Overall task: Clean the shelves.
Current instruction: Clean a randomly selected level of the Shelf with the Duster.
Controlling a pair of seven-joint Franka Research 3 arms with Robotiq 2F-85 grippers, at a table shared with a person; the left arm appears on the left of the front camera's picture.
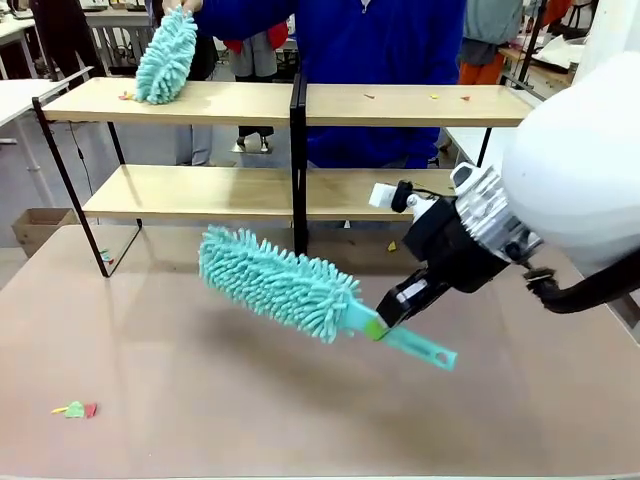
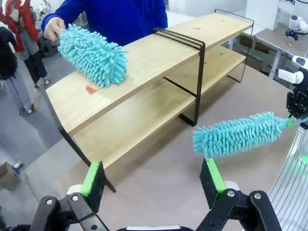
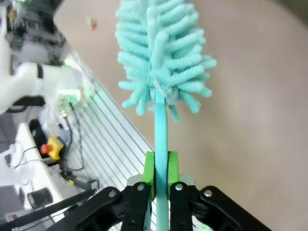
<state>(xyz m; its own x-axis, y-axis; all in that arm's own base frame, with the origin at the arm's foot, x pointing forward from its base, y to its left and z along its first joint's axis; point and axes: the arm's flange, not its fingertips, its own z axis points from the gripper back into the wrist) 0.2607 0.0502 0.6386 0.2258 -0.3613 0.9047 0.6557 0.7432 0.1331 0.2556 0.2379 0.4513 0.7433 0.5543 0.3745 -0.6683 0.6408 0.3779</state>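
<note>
Duster (image 1: 275,280) clamped in right end effector (image 1: 381,324); shelves (image 1: 420,105) behind.

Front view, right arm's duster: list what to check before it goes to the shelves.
1. Grip: right gripper shut on the held duster's handle: ok.
2. Clearance: held duster's head apart from the shelves and raised off the table: ok.
3. Other arm: left gripper open, holding nothing: ok.
4. Shared space: person's duster at the left end of the top board, away from its right half: ok.
5. Right half of the top board clean: not ok, scraps lie there.
6. Cleanliness of the lower board: cannot tell.
</note>
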